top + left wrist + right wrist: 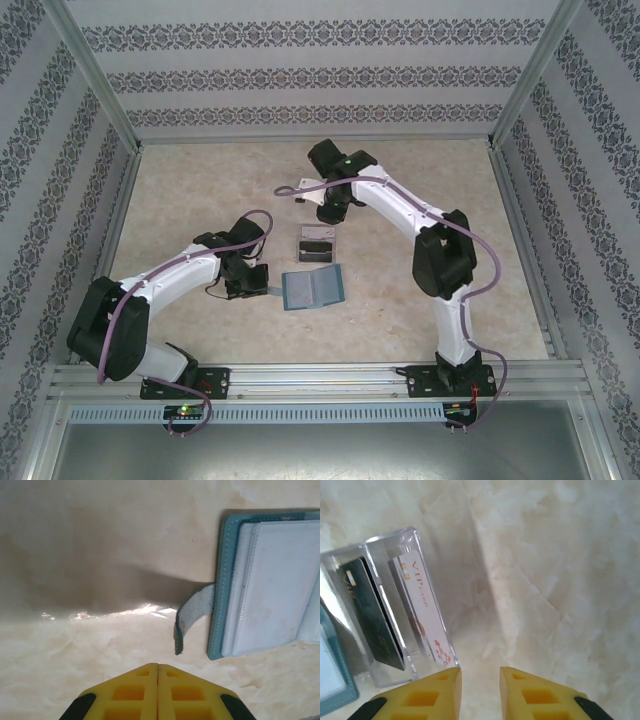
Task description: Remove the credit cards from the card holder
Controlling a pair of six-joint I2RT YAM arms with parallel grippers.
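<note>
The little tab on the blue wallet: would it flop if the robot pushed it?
Probably floppy: the tab curls in a soft arc, like fabric. It would likely bend rather than shove the card holder. It looks thin, so it is probably very light.

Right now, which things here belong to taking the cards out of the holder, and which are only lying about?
Job: card holder, lying open; dark card; white VIP card.
Lying about: nothing; the clear tray is part of the job, since both cards stand in it.

The teal card holder (pixel 313 289) lies open mid table (pixel 200 200) (tab (pixel 192 612) curling up), seemingly empty; two credit cards (pixel 375 615), dark and white, stand in a clear tray (pixel 415 540).
</note>
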